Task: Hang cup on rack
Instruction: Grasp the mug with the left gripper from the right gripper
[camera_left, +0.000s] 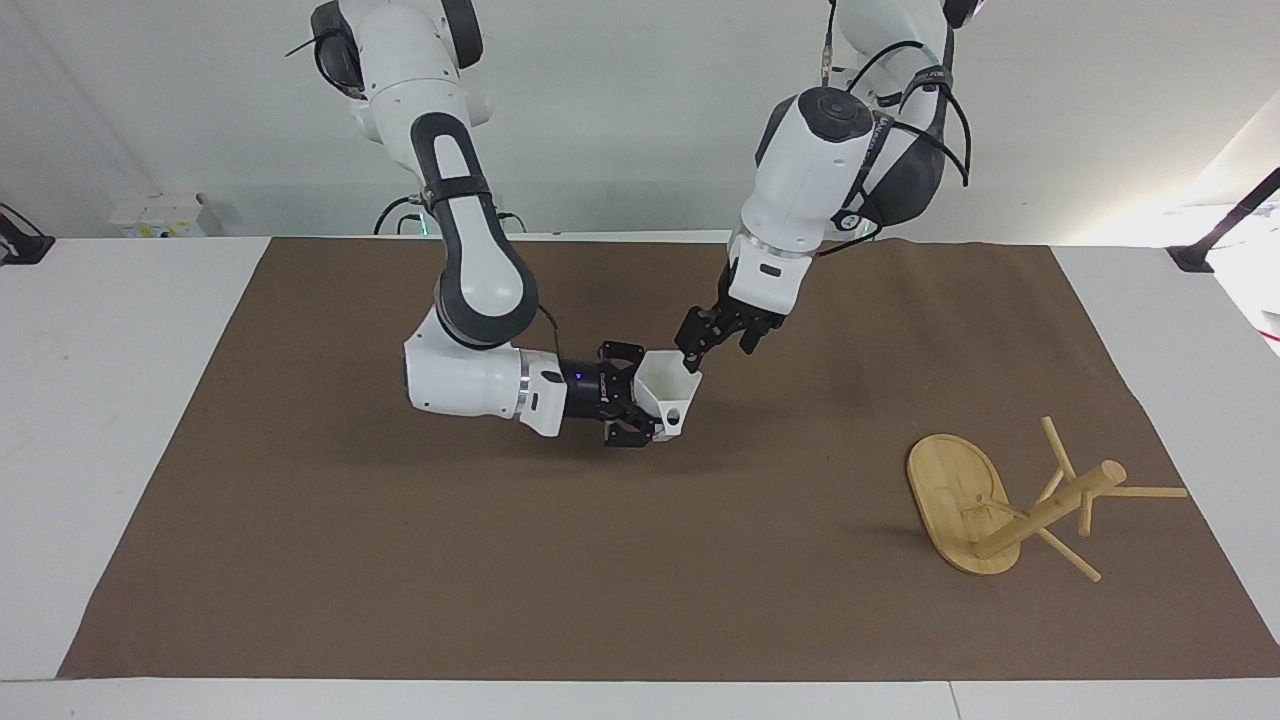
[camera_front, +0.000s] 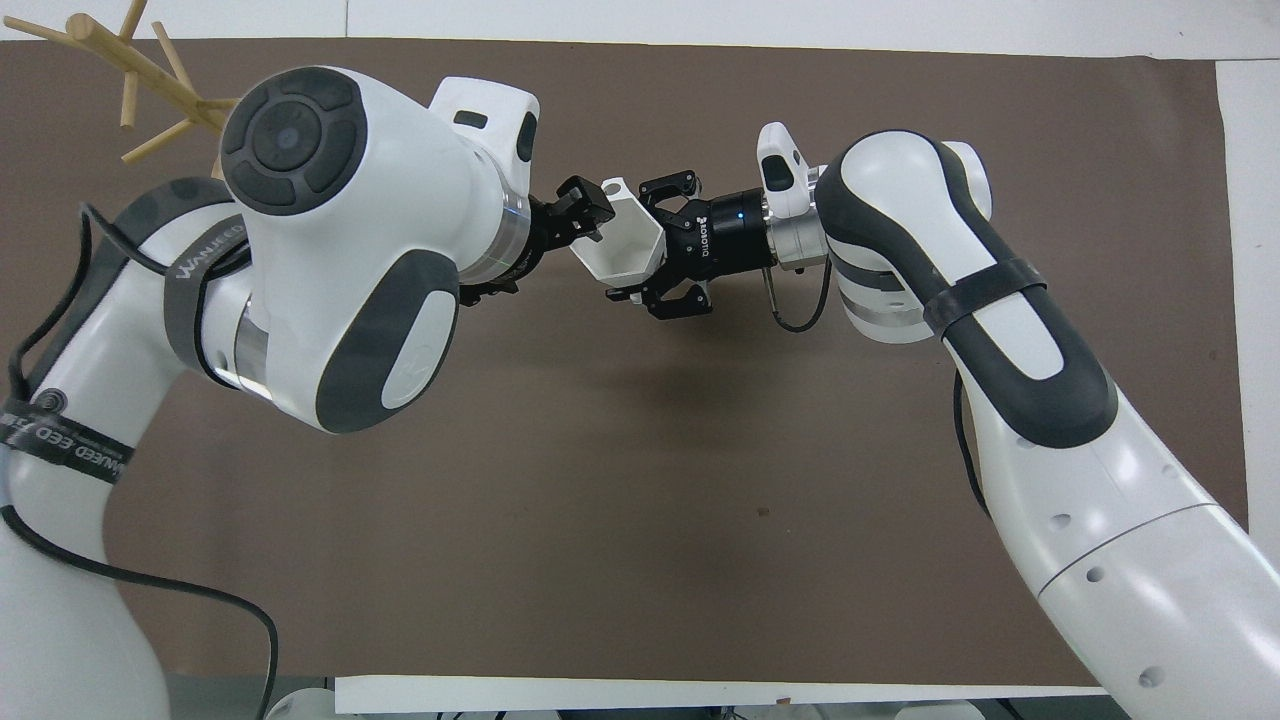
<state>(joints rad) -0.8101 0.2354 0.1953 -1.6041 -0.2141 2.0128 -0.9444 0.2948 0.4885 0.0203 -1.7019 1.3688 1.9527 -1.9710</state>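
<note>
Readable print: "ROBOTIQ" on the right gripper (camera_front: 655, 245) body; "WANJEED" on a strap of the left arm. Right gripper pinches the cup (camera_left: 668, 392) by its tapered body, held sideways above the brown mat (camera_left: 640, 560), mid-table. Left gripper (camera_left: 712, 340) is at the cup's rim, fingers spread. Rack (camera_left: 1010, 505) lies tipped over toward the left arm's end of the table, well apart.

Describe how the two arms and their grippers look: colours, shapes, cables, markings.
Both arms are glossy white, rounded segments with dark grey joint caps and bands. The left arm carries a black strap with white lettering and a loose black cable. The right arm has a black strap and a thin cable looped at the wrist. The left gripper and the right gripper are black, two-fingered; the right one shows a blue light.
</note>
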